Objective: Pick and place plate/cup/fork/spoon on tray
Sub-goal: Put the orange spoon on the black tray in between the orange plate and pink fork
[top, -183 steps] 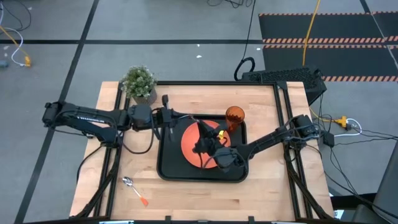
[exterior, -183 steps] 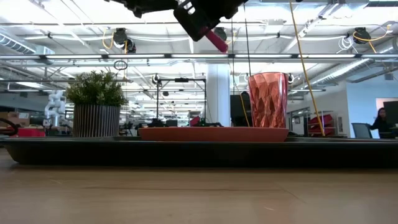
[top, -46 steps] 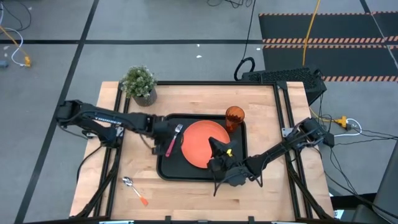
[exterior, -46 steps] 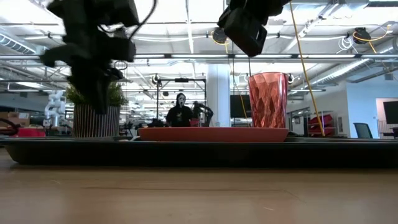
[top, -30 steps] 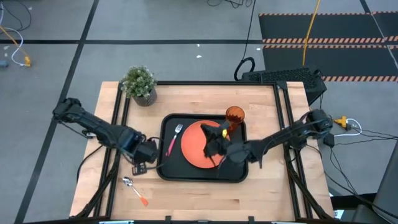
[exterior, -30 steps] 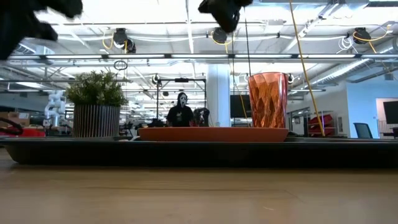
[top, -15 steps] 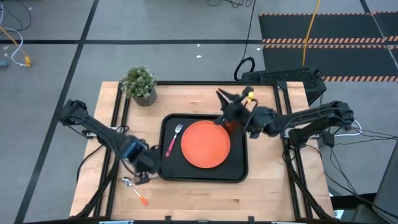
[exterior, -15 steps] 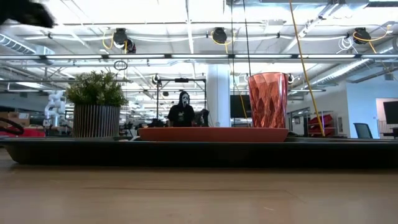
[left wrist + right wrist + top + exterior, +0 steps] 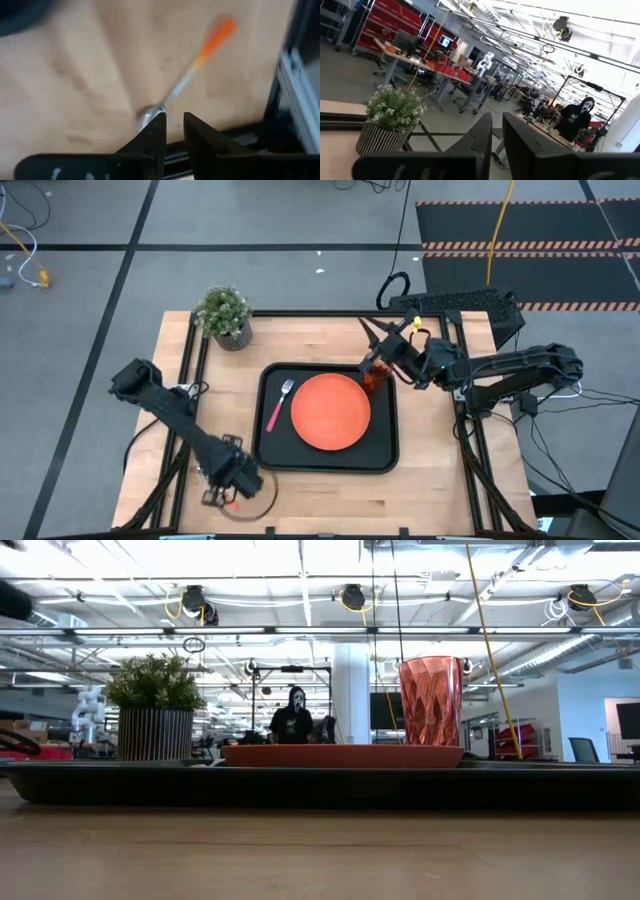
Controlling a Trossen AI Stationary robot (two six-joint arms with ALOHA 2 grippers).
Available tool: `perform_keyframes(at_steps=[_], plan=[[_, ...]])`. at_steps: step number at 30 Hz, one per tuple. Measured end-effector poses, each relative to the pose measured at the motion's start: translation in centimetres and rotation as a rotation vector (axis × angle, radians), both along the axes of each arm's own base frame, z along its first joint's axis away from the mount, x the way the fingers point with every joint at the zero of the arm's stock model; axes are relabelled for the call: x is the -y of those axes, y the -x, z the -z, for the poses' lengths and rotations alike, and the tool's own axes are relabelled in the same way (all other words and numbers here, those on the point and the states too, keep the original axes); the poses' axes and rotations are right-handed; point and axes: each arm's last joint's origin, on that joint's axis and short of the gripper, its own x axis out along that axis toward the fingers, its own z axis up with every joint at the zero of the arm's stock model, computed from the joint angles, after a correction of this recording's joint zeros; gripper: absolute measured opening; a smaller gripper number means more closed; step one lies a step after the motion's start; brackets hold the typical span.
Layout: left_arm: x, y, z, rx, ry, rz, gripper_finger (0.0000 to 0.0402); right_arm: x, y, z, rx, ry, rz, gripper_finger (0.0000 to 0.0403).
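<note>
Left gripper (image 9: 172, 131) at the near-left table (image 9: 420, 500) edge, directly above the spoon (image 9: 192, 75); fingers a narrow gap apart, holding nothing. Spoon lies flat on the wood, bowl just beyond the fingertips, orange handle pointing away; in the high view it is hidden under the gripper (image 9: 222, 492)

Tray (image 9: 385, 462) at table centre. On it: plate (image 9: 330, 412) in the middle, fork (image 9: 277, 404) flat along the left side just beside the plate, cup (image 9: 431, 700) upright at the far-right corner

Right gripper (image 9: 377, 343) raised over the far-right part of the table, above the cup; fingers nearly together, empty

Potted plant (image 9: 223, 314) at far left. A person (image 9: 296, 722) in the room beyond
</note>
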Motion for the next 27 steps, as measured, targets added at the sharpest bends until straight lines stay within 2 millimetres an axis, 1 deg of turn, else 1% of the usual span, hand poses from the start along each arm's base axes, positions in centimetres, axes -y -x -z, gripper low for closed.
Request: perform_keyframes(at_steps=[3,5,9,12,15,18,20,23,27], plan=[[1.6,1.2,0.7,-0.015,0.0,0.113,0.0068,0.0,0.0,0.0,0.004,-0.001,0.0,0.0036],[2.3,1.9,1.0,-0.023,-0.007,0.158,0.0068,0.0,0.0,0.0,0.007,-0.001,0.0,0.0036],[3.2,2.7,1.5,0.0,-0.05,0.21,0.0076,0.0,0.0,0.0,0.013,-0.006,-0.002,0.0036],[3.4,2.8,2.0,0.042,-0.087,0.237,0.011,0.0,0.0,0.0,0.024,-0.019,-0.006,0.0037],[3.3,2.9,3.1,0.08,-0.095,0.239,0.0162,0.0,0.0,0.1,0.013,-0.021,-0.005,0.0037],[2.8,3.5,4.0,0.056,-0.121,0.239,0.0214,-0.1,-0.1,0.4,-0.01,-0.034,-0.009,0.0037],[2.5,3.7,4.5,0.042,-0.133,0.238,0.0241,-0.1,-0.1,0.5,-0.018,-0.043,-0.011,0.0037],[2.3,4.1,5.0,0.031,-0.13,0.255,0.0264,0.0,-0.1,0.8,-0.035,-0.051,-0.009,0.0037],[2.9,4.3,5.6,0.074,-0.085,0.281,0.0268,0.0,-0.2,1.1,-0.059,-0.062,-0.007,0.0037]])
